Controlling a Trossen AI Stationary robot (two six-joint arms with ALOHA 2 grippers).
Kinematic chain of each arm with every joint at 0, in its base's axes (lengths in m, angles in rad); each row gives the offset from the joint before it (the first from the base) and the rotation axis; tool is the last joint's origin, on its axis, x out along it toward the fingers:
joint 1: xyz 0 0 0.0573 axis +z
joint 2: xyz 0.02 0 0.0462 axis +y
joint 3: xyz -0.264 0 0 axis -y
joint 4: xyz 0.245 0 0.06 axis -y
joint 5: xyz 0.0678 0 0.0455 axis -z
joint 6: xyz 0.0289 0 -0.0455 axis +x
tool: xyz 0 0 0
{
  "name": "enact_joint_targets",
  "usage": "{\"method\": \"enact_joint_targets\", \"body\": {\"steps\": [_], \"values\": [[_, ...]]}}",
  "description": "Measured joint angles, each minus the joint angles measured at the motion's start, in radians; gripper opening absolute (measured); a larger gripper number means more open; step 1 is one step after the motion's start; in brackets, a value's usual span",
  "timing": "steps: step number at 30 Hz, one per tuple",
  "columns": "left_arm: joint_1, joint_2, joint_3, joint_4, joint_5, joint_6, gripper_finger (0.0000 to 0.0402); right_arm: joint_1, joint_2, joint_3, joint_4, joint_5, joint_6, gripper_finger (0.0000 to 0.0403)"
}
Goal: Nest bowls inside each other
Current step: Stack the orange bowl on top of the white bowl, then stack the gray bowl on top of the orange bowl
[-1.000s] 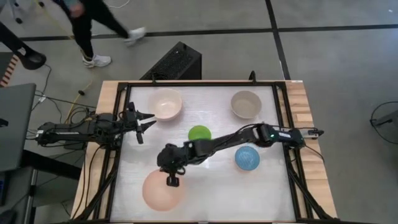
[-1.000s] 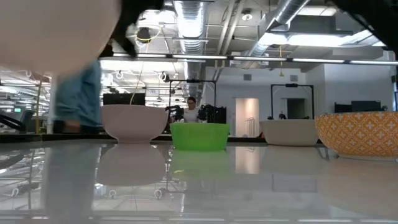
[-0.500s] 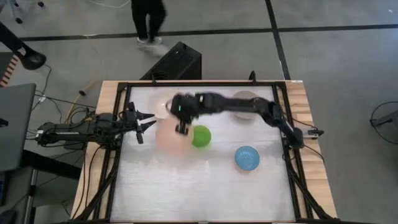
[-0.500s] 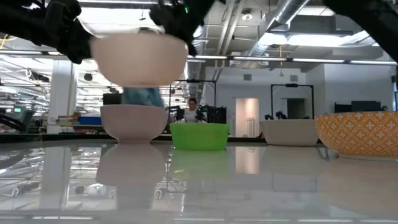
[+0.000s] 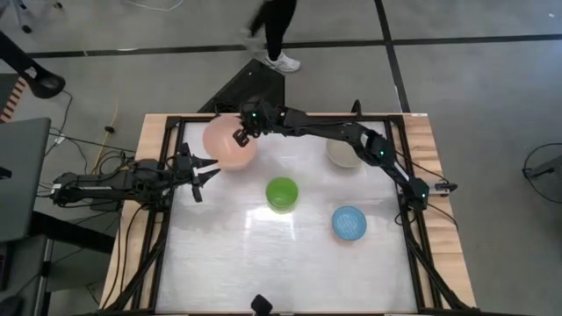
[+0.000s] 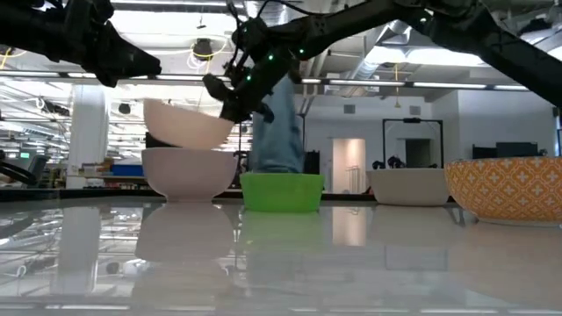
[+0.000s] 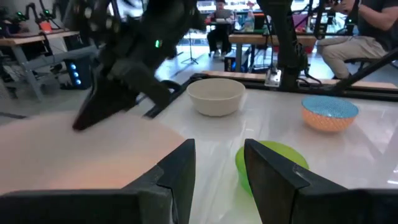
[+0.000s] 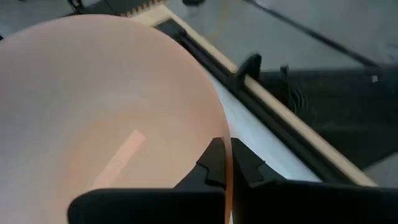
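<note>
The salmon-pink bowl (image 5: 224,147) hangs tilted at the table's far left, over the cream-white bowl (image 6: 188,174), which it hides in the high view. My right gripper (image 5: 240,136) is shut on it. The green bowl (image 5: 282,194) stands on its base mid-table. The light blue bowl (image 5: 349,223) stands at the near right. The grey-beige bowl (image 5: 342,153) sits at the far right, partly under my right arm. My left gripper (image 5: 207,169) waits open at the left edge, pointing level. My right gripper holds the pink bowl by its rim (image 8: 219,127) on the side toward the table's right, one finger inside the bowl and one outside. The fingers (image 6: 234,98) slant down from the right. The bowl (image 6: 186,125) is tilted just above the cream-white bowl; whether they touch I cannot tell.
A black frame rail (image 5: 281,117) runs round the table. A black box (image 5: 250,88) stands beyond the far edge, and a person (image 5: 274,26) walks past there. Open tabletop lies along the near edge.
My right gripper has swung from the table's near left toward the far edge, still shut on the pink bowl, and has rolled. The bowl went lifted across the table and now hangs tilted over the cream-white bowl. A person has walked rightward beyond the far edge.
</note>
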Motion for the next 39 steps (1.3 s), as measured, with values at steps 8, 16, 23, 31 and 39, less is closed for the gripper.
{"method": "enact_joint_targets", "body": {"steps": [8,16,23,31,39], "values": [[0.0,0.0,0.0,-0.004,-0.007,0.008,0.0128,-0.026,0.054,0.001,0.025,0.01,0.026,0.0008],[0.0,0.0,0.0,-0.005,-0.007,0.013,0.0128,-0.04,0.096,0.001,0.018,0.005,0.025,0.0009],[0.0,0.0,0.0,-0.005,-0.004,0.014,0.0128,-0.035,0.095,0.001,0.009,0.005,0.024,0.0037],[0.0,0.0,0.0,-0.005,-0.002,0.01,0.0128,-0.028,0.094,0.0,0.009,0.005,0.022,0.0105],[0.0,0.0,0.0,-0.005,0.011,0.001,0.0128,-0.03,0.089,0.059,-0.009,0.034,-0.091,0.0185]]}}
